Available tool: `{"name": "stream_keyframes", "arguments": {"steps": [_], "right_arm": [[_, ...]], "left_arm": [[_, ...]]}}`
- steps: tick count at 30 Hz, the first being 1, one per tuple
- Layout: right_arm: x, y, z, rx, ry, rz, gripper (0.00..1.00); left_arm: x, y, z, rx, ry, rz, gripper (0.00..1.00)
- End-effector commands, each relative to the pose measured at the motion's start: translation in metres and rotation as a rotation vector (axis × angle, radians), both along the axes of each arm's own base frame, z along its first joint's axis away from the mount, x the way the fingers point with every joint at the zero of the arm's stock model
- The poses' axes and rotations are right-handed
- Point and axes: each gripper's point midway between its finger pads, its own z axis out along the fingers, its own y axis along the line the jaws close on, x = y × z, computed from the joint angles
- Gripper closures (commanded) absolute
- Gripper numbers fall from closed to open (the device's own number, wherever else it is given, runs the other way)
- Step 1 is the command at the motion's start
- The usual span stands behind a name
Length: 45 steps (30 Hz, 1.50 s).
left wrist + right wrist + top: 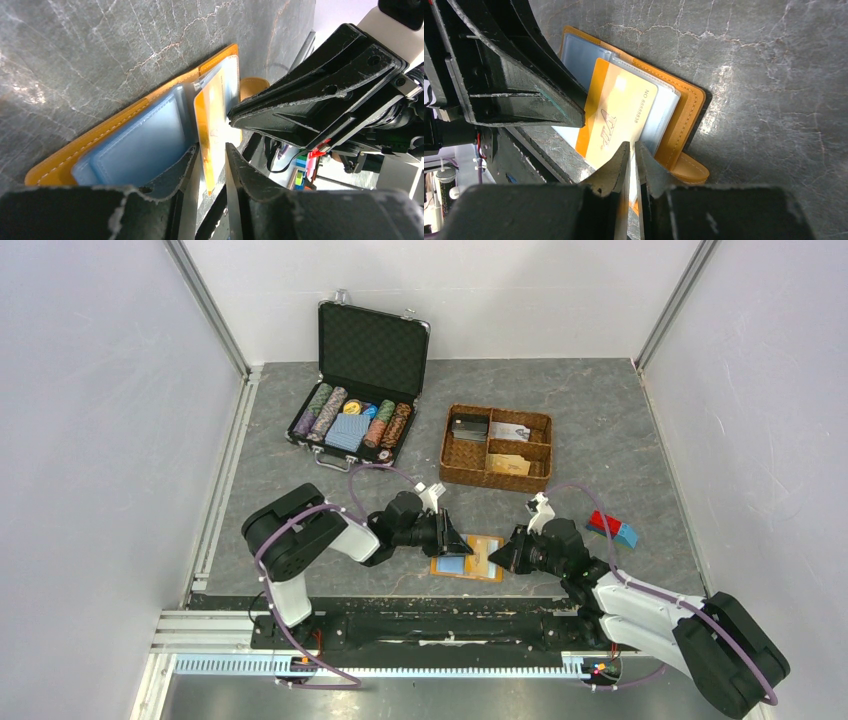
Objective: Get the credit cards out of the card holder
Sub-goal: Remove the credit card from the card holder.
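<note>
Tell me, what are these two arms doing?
Two robot arms are working on an orange card holder lying open on the table. The right arm's fingers pinch the edge of a yellow credit card, which lies over the clear sleeves. The left arm's fingers are apart, either side of that card's other end, down at the holder. The card is not yet clear of it.

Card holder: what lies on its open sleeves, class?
An orange-yellow credit card lies on the pale blue sleeves of the card holder, one edge between the jaws of the right gripper. Whatever the sleeves beneath hold is covered.
</note>
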Motion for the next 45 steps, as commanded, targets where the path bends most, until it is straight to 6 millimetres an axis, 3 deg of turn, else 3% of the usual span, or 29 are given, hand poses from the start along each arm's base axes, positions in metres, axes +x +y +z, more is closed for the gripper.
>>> {"name": "stream_keyframes", "arguments": {"steps": [1, 9, 13, 18, 19, 31, 36, 45], "right_arm": [[-0.012, -0.015, -0.025, -0.077, 0.057, -0.018, 0.89], [-0.013, -0.016, -0.027, -0.082, 0.062, -0.02, 0.9], [-0.013, -0.016, -0.027, -0.085, 0.059, -0.023, 0.89], [-0.01, -0.016, -0.026, -0.088, 0.056, -0.024, 0.9], [-0.01, -0.015, -0.025, -0.088, 0.053, -0.025, 0.9], [-0.003, -0.013, -0.021, -0.108, 0.033, -0.012, 0.88], [0.009, -0.002, 0.003, -0.077, -0.026, 0.015, 0.85], [0.023, 0.03, 0.073, 0.076, -0.229, 0.15, 0.66]], "left_arm": [[-0.002, -0.008, 0.009, -0.059, 0.007, -0.015, 0.66], [-0.003, -0.009, 0.007, -0.062, 0.011, -0.017, 0.65], [-0.005, -0.01, 0.01, -0.072, 0.018, -0.019, 0.76], [-0.004, -0.006, 0.015, -0.065, 0.015, -0.002, 0.97], [-0.003, -0.005, 0.016, -0.06, 0.012, 0.005, 0.98], [0.021, 0.049, 0.007, 0.052, 0.039, 0.21, 0.98], [0.025, 0.058, 0.021, 0.065, -0.002, 0.253, 0.98], [0.026, 0.06, 0.082, -0.056, -0.089, 0.281, 0.98]]}}
